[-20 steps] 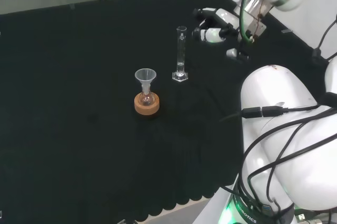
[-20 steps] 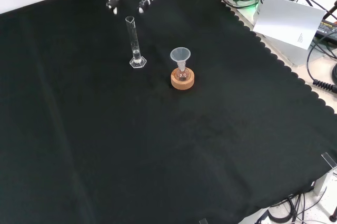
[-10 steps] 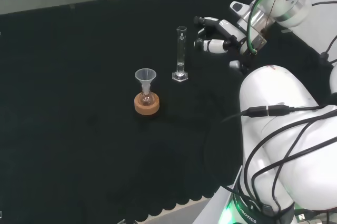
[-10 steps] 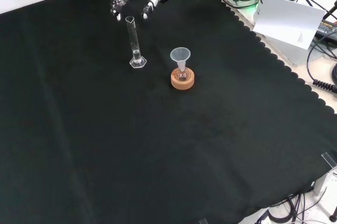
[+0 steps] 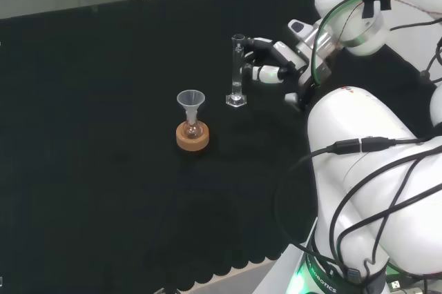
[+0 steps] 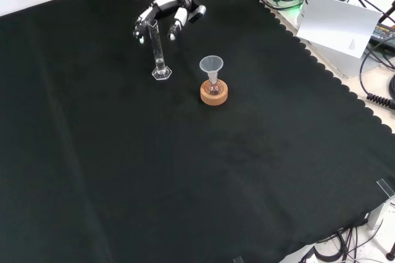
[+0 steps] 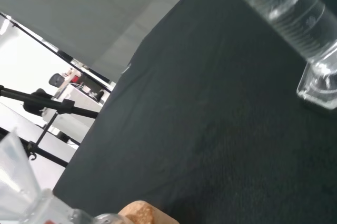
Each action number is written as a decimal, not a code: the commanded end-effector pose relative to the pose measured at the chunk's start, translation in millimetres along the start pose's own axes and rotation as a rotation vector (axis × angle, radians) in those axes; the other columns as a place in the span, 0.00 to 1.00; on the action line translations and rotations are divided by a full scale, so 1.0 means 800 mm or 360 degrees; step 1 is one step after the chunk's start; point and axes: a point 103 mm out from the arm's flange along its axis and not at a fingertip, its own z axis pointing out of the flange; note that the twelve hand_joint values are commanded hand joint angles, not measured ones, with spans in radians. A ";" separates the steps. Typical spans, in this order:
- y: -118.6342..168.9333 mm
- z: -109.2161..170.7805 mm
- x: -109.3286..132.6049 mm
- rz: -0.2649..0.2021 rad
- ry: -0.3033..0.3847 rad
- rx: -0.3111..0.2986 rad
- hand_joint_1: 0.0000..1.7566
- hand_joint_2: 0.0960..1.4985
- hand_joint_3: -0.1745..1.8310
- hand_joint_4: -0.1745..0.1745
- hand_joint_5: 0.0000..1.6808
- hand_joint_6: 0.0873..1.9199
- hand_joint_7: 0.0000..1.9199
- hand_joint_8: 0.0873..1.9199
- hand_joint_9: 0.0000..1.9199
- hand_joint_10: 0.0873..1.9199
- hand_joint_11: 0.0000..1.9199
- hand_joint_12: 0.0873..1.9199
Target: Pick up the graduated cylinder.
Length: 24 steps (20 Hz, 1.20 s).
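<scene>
Graduated cylinder (image 5: 237,72) stands upright on its hexagonal foot on the black-clothed worktop (image 5: 103,101), to the right of and beyond a funnel (image 5: 190,104) seated in a small flask on a cork ring (image 5: 193,137) in the head view. The hand (image 5: 276,63) is at the cylinder's upper part, fingers (image 6: 143,30) spread on both sides, not yet closed on it; contact cannot be confirmed

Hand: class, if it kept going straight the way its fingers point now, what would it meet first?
Most likely the cylinder. The hand, fingers relaxed, points at its upper part from the right in the head view. Whether they already touch is unclear. The funnel stands off that line.
</scene>
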 end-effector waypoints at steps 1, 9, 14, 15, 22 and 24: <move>0.012 0.017 -0.018 0.0009 0.0040 -0.0028 0.55 0.65 0.00 0.39 0.29 0.00 0.17 0.31 0.29 0.28 0.16 0.67; 0.019 0.031 -0.024 0.0002 0.0128 -0.0036 0.55 0.65 0.00 0.40 0.31 0.00 0.20 0.30 0.31 0.27 0.19 0.65; 0.024 0.035 -0.018 -0.0038 0.0198 -0.0055 0.56 0.65 0.00 0.40 0.33 0.00 0.21 0.30 0.34 0.25 0.23 0.63; 0.025 0.036 -0.017 -0.0045 0.0210 -0.0060 0.56 0.65 0.00 0.40 0.33 0.00 0.21 0.30 0.34 0.25 0.23 0.63; 0.027 0.040 -0.012 -0.0078 0.0283 -0.0065 0.57 0.65 0.00 0.39 0.35 0.01 0.22 0.30 0.36 0.24 0.27 0.60; 0.027 0.040 -0.011 -0.0083 0.0286 -0.0066 0.58 0.65 0.00 0.39 0.36 0.02 0.23 0.30 0.38 0.23 0.29 0.58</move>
